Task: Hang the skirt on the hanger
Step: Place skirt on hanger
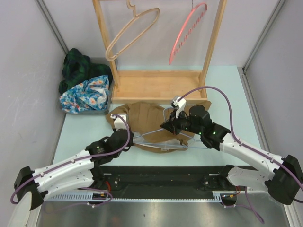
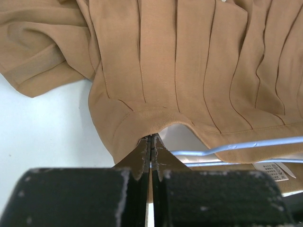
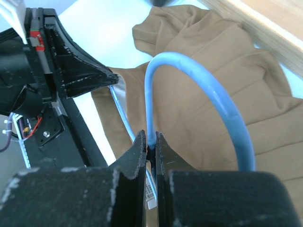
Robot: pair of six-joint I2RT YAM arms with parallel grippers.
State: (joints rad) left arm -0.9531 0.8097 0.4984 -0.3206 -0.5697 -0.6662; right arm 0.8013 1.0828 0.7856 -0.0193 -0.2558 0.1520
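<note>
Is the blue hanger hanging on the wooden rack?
No, the blue hanger is low over the brown skirt, its hook pinched between the right fingers.

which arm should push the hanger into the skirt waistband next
Right: right end effector grips the light blue hanger by its hook; left end effector only pinches the tan pleated skirt at its waistband.

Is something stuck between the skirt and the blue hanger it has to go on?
Nothing visible is. The left gripper pinches the waistband of the skirt. The right gripper holds the blue hanger by its hook, jaws shut on it. The hanger's wire lies right against the waistband opening.
</note>
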